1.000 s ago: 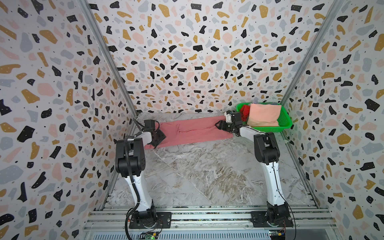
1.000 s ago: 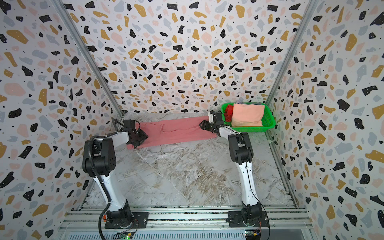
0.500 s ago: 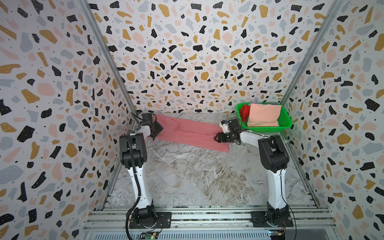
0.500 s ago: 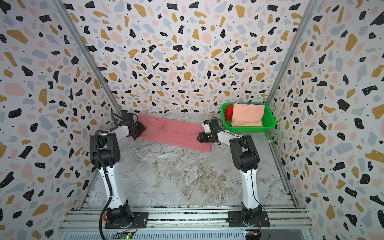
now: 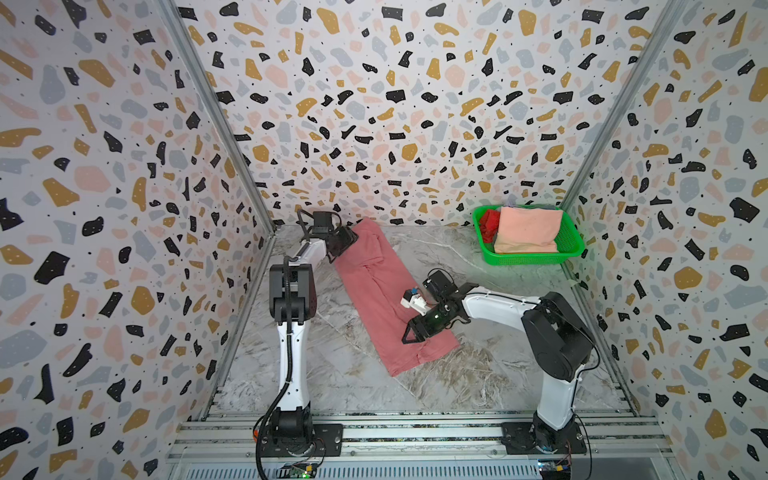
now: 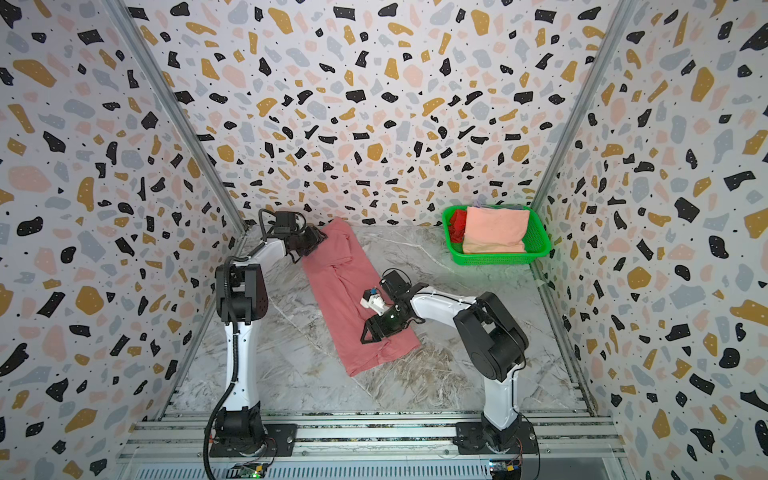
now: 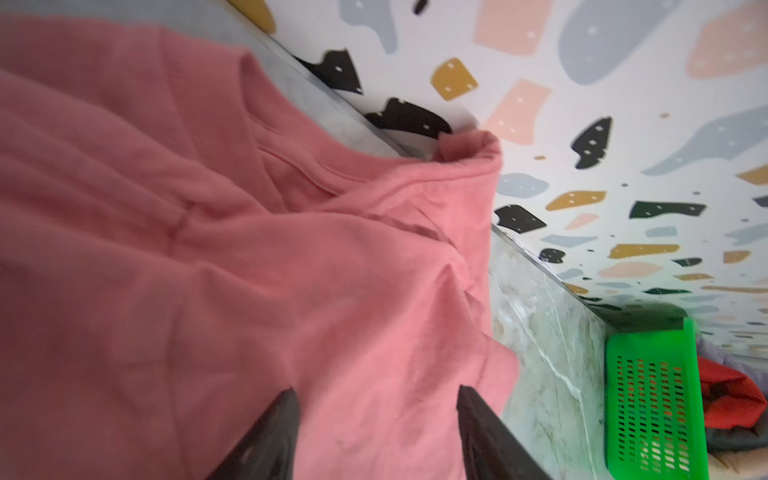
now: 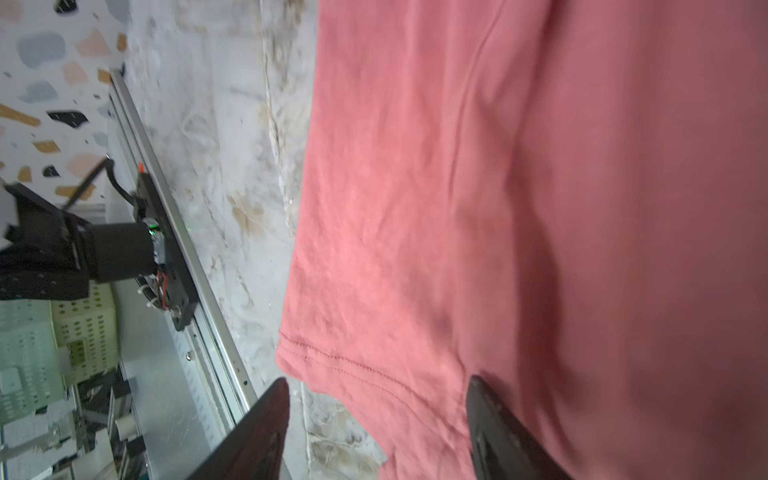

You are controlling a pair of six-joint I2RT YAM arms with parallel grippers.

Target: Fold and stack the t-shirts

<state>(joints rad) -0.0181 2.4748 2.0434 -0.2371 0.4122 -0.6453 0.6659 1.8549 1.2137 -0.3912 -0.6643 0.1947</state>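
The peach t-shirt [image 5: 528, 230] hides most of the seemingly crumpled red t-shirt [image 5: 488, 224].

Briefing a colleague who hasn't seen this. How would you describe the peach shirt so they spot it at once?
Find the green basket in the far right corner. The peach shirt lies folded inside it, pale and flat, unlike the bunched red shirt beside it.

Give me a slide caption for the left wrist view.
Left gripper open over the pink shirt; green basket with red shirt beyond.
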